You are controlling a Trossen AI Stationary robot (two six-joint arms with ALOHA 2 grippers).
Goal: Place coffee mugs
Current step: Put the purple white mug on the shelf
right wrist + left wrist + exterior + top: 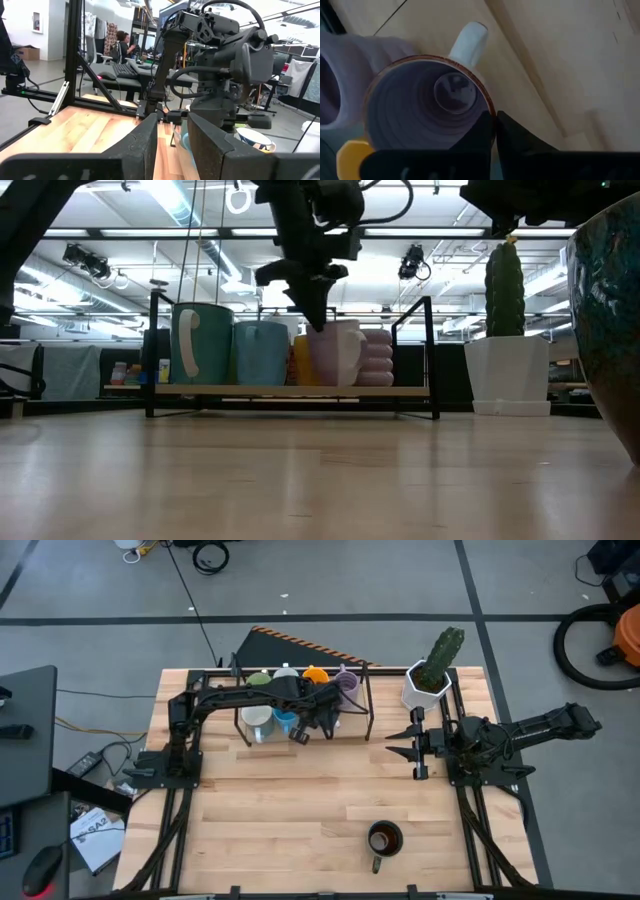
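Nearest to the front edge of the table [280, 830] stands the dark brown-black mug [384, 839], alone and well apart from both arms, with its handle pointing toward the front edge. Farther back on the right side, the right gripper [413, 741] waits above the wood, and its two fingers stand apart with nothing between them. Behind it, at the right back corner, is the white faceted pot with a cactus [430, 680]. Across the back of the table runs a low black rack [290, 390], and the other mugs stand in it close together: the green mug [200, 343] at the left end, then the blue mug [261, 352], an orange mug [300, 360], a white mug [340, 352] with its handle toward the camera, and a lilac mug [377, 357]. The left gripper [312, 305] reaches over this rack and hangs just above the white mug. In the left wrist view its fingers [507, 135] are pressed together at the rim of this mug [430, 105], and they pinch it between them.
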